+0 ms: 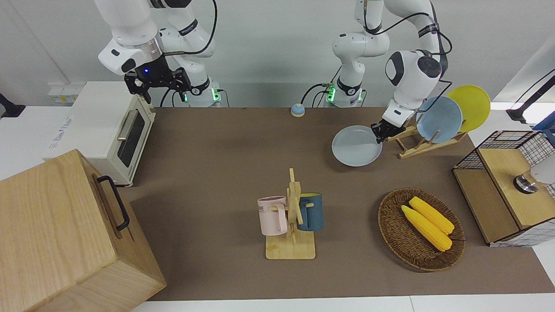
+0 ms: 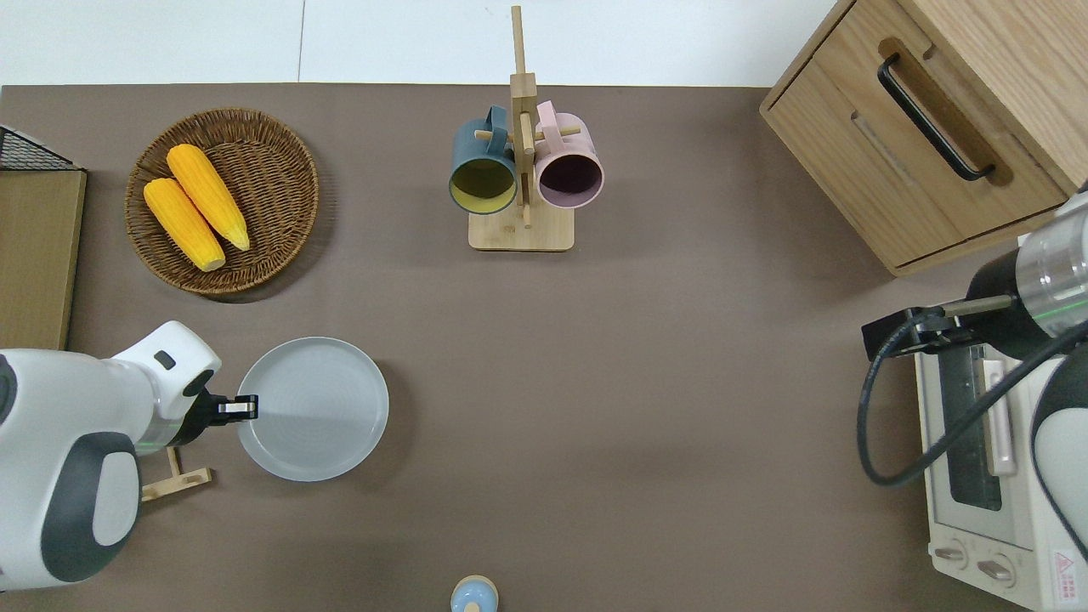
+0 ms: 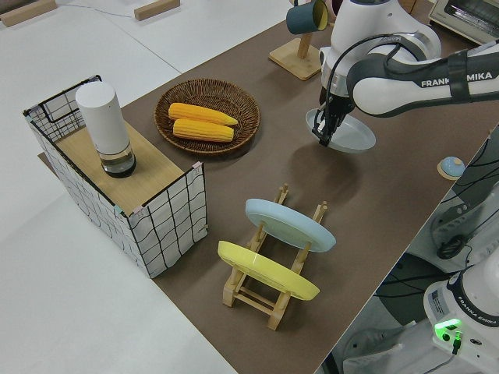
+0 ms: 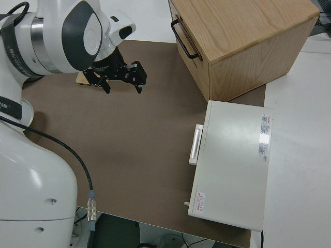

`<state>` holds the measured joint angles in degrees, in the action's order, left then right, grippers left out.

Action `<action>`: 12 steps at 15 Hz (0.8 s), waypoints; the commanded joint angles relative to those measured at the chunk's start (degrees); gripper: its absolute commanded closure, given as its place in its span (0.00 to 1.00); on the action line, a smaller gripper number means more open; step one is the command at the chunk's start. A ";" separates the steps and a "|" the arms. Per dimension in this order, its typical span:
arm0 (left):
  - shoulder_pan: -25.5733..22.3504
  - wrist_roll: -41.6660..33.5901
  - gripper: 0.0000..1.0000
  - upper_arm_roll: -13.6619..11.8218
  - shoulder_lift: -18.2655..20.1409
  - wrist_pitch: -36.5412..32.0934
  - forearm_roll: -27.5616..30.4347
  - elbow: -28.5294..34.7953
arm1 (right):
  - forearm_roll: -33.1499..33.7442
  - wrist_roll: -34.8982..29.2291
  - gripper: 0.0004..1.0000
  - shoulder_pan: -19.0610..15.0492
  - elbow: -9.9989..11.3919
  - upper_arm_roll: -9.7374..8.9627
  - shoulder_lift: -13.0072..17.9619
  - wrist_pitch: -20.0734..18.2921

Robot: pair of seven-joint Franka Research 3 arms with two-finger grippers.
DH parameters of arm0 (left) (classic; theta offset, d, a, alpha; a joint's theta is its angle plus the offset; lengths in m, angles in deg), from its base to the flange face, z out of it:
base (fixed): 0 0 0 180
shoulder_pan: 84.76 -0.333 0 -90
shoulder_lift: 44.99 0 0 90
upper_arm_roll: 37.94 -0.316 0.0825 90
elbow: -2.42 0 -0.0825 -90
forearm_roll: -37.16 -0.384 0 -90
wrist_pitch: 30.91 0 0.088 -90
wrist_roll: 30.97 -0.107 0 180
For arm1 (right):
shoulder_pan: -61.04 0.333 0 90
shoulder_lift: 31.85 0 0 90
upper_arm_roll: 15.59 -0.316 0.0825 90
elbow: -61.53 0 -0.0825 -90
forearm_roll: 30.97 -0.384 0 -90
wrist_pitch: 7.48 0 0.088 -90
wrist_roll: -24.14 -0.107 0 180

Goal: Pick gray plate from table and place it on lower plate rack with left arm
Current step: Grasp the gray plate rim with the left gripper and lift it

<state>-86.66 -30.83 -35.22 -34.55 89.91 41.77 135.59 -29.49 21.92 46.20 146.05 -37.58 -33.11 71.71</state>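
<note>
The wooden cabinet (image 1: 65,234) fills the nearest corner. Seen from overhead, the gray plate (image 2: 319,408) hangs above the brown tabletop (image 2: 637,382). The left tool (image 2: 246,409) is narrow, pinching the plate's rim at 9 o'clock. The lower plate rack (image 2: 177,480) sits at 8 o'clock and a wicker basket (image 2: 280,246) at 11. Bare mat runs from 1 to 5 o'clock. The right tool (image 4: 123,87) is parked, spread wide.
</note>
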 commanded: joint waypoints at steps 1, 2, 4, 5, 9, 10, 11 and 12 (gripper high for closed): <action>-0.12 -0.05 1.00 -0.26 -0.33 -9.34 0.32 -8.26 | 0.37 -0.68 0.02 -1.33 -0.42 -1.21 0.12 -0.62; -0.12 0.03 1.00 -0.26 -0.33 -11.80 0.32 -10.54 | 0.37 -0.68 0.02 -1.33 -0.42 -1.13 0.12 -0.62; -0.12 0.47 1.00 -0.26 -0.33 -15.85 0.32 -14.32 | 0.37 -0.68 0.02 -1.33 -0.42 -1.21 0.12 -0.62; -0.12 0.56 1.00 -0.26 -0.42 -17.61 0.32 -16.34 | 0.37 -0.68 0.02 -1.33 -0.42 -1.21 0.20 -0.62; -0.21 0.47 1.00 -0.26 -0.60 -22.02 0.32 -19.70 | 0.37 -0.68 0.02 -1.33 -0.42 -1.21 0.12 -0.62; -0.21 0.30 1.00 -0.26 -0.60 -22.02 0.32 -19.70 | 0.37 -0.68 0.02 -1.33 -0.42 -1.21 0.12 -0.62; -0.21 0.21 1.00 -0.26 -0.68 -22.11 0.14 -19.70 | 0.37 -0.68 0.02 -1.33 -0.33 -1.13 0.12 -0.62; -0.21 0.21 1.00 -0.26 -0.77 -22.20 -0.12 -19.70 | 0.37 -0.68 0.02 -1.33 -0.42 -1.13 0.12 -0.62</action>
<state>-86.74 -30.72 -35.30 -34.49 69.33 41.77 117.09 -29.49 21.91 46.20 146.05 -37.58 -33.11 71.71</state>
